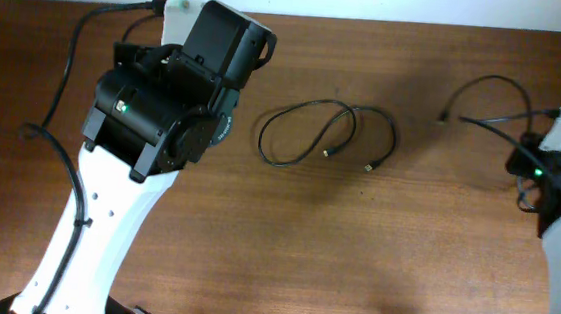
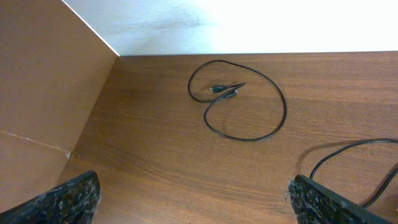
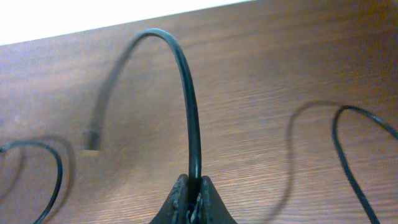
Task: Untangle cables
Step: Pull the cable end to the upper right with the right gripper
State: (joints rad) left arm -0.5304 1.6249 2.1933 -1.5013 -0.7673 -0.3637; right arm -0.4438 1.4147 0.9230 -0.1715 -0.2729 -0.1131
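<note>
1. Black and thin, the centre cable (image 1: 351,122) lies in loose loops mid-table, both plugs resting free on the wood.
2. At the right edge the held cable (image 3: 189,99) arches up off the table (image 1: 283,258) in a tall curve.
3. Right gripper (image 3: 194,185) is pinched together on the held cable.
4. Left gripper (image 2: 196,198) has its jaws spread wide, gripping nothing; a looped cable (image 2: 225,91) lies ahead of it, near the white wall (image 2: 249,25) and a cardboard panel (image 2: 43,93).

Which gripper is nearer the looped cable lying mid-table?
Left. The left gripper is open, just left of the looped cable and facing the white wall. The right gripper is far off to its right, shut on another cable.
</note>
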